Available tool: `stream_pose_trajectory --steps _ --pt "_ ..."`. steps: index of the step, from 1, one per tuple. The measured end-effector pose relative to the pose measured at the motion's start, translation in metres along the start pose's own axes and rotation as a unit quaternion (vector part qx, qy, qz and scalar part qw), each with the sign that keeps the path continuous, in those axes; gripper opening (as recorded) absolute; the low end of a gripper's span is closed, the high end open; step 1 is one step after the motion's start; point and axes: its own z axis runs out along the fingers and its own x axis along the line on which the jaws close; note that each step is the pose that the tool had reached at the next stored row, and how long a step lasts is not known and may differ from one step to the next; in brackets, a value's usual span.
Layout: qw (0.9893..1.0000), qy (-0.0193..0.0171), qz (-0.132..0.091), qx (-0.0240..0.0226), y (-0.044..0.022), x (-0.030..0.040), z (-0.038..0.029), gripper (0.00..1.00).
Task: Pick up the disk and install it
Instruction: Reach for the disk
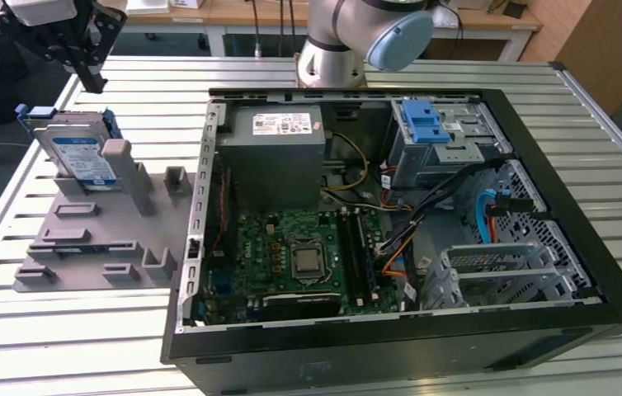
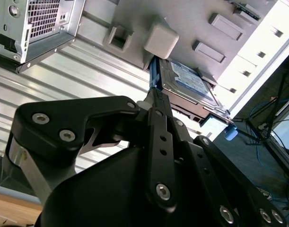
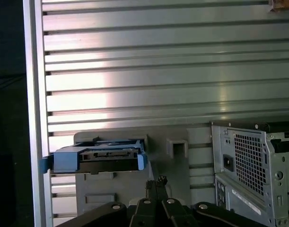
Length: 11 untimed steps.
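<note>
Above the flat silver disk point(image 1: 67, 127) with its blue-and-white label point(image 1: 86, 161), my black gripper point(image 1: 96, 81) hung closed tight, holding nothing.

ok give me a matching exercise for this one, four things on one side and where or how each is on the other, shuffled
Things:
1. disk
2. end effector
3. cage
4. motherboard

States:
a. green, lying flat inside the case
b. standing on edge in the grey holder
c. in the air, touching nothing
d. carries a blue latch

Pairs: 1-b; 2-c; 3-d; 4-a
</note>
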Motion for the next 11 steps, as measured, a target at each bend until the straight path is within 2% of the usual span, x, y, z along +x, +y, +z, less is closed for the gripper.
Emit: stream_pose_trajectory --steps 5,11 --pt "1.0 -0.0001 0.001 0.0009 -0.0001 0.0082 0.0022 0.11" --pt "0.9999 -0.0004 0.011 0.0018 -0.0004 0.0144 0.0048 0.11"
